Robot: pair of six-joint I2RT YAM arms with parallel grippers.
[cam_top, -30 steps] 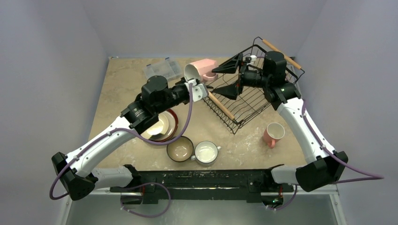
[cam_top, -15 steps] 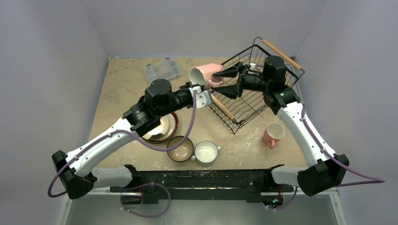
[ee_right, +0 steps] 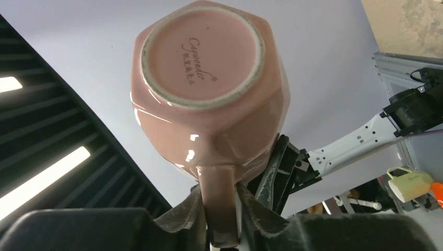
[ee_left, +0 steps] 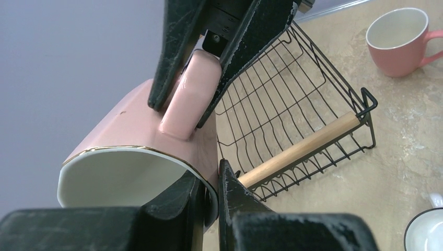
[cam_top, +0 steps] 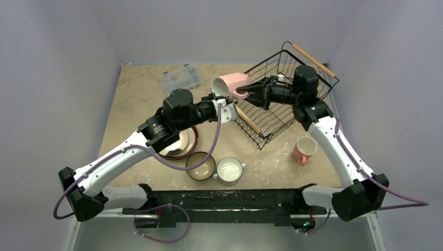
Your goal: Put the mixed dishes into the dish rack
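Observation:
A pink mug (cam_top: 230, 82) hangs in the air on its side, just left of the dish rack (cam_top: 284, 107). My left gripper (cam_top: 218, 100) is shut on the mug's rim (ee_left: 156, 157), one finger inside and one outside. My right gripper (cam_top: 243, 93) reaches from over the rack, its fingers pressed on both sides of the mug's handle (ee_right: 219, 183). The mug's base (ee_right: 201, 55) faces the right wrist camera. The black wire rack (ee_left: 292, 99) with its wooden handle (ee_left: 305, 147) lies below the mug.
A second pink mug (cam_top: 304, 150) stands on the table right of the rack. Near the front sit a brown bowl (cam_top: 200, 166) and a white two-handled cup (cam_top: 229, 170). Stacked plates (cam_top: 183, 144) lie under my left arm. A clear compartment box (cam_top: 182, 78) is at the back.
My right gripper's wide-open fingers have closed onto the mug's handle. The left arm carried the mug slightly right, toward the rack, still gripping its rim.

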